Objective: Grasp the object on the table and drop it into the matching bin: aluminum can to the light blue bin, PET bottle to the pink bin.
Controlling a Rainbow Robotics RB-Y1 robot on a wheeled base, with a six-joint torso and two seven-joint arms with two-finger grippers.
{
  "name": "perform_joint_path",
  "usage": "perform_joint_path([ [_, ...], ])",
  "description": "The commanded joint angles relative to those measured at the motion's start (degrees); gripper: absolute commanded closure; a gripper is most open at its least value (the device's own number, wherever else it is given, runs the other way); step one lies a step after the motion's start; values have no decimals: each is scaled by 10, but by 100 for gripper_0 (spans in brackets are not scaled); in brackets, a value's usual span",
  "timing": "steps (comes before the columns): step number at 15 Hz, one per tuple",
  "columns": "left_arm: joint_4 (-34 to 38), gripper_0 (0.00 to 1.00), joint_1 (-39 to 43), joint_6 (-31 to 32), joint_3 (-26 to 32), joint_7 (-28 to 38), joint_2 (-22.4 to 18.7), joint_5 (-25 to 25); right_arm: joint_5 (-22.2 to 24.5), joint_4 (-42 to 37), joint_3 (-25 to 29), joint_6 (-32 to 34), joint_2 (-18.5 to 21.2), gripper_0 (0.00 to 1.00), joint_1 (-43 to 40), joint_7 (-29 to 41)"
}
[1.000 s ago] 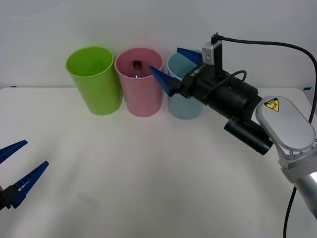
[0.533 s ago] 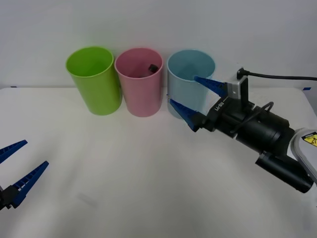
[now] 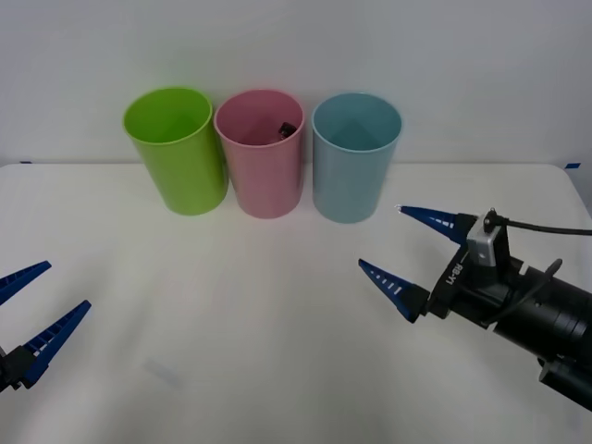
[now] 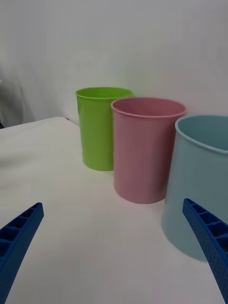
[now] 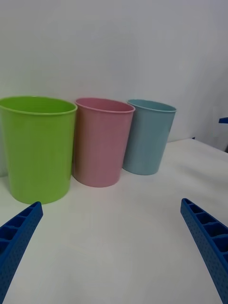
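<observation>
Inside the pink bin, against its right wall, the PET bottle's black cap pokes up; the clear body is hidden below the rim. The light blue bin stands to its right on the white table. My right gripper hovers open and holds nothing, in front of and to the right of the light blue bin, fingers pointing toward the bins. My left gripper stays open and holds nothing at the near left edge. The right wrist view has the pink bin and light blue bin ahead.
A lime green bin stands left of the pink one, all three in a row near the table's back edge against a white wall. The left wrist view faces the same three bins. Open tabletop lies between the arms.
My right gripper has drawn back from above the pink bin, down and to the right toward the near side of the table. The bottle stays inside the pink bin. The left arm has not moved.
</observation>
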State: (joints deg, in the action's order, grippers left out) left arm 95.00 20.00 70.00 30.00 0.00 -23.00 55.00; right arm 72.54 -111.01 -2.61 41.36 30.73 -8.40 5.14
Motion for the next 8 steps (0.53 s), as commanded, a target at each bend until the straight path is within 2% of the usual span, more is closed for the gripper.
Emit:
perform_joint_path([
  [1,0,0,0,0,0,0,0,0,-11,0,25,30,-9,0,-46,-51],
  [8,0,0,0,0,0,0,0,0,-13,0,130,158,-66,0,-147,-74],
])
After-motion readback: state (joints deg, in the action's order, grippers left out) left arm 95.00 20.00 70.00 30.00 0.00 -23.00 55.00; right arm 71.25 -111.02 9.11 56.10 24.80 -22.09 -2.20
